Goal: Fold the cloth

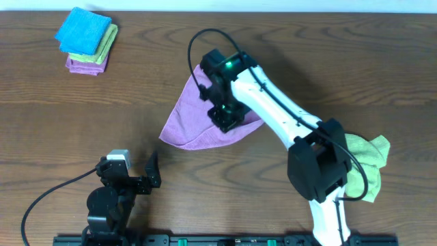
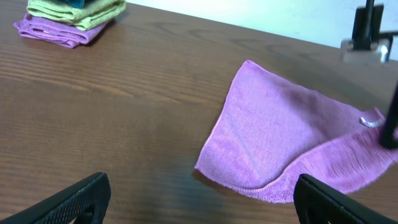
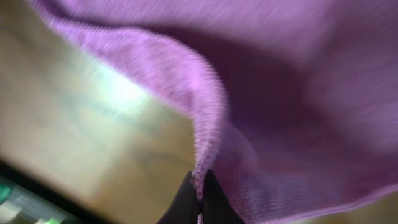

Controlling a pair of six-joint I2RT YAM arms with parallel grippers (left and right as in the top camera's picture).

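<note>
A purple cloth (image 1: 194,119) lies partly folded in the middle of the table; it also shows in the left wrist view (image 2: 280,134) and fills the right wrist view (image 3: 292,93). My right gripper (image 1: 225,117) is over the cloth's right part and is shut on the cloth's edge, which is pinched between its fingertips (image 3: 199,193) and lifted. My left gripper (image 1: 130,174) is open and empty near the front edge, short of the cloth; its fingers (image 2: 199,205) frame bare wood.
A stack of folded cloths, blue on green on purple (image 1: 87,41), sits at the far left corner, also seen in the left wrist view (image 2: 68,18). A crumpled green cloth (image 1: 365,160) lies at the right, by the right arm's base.
</note>
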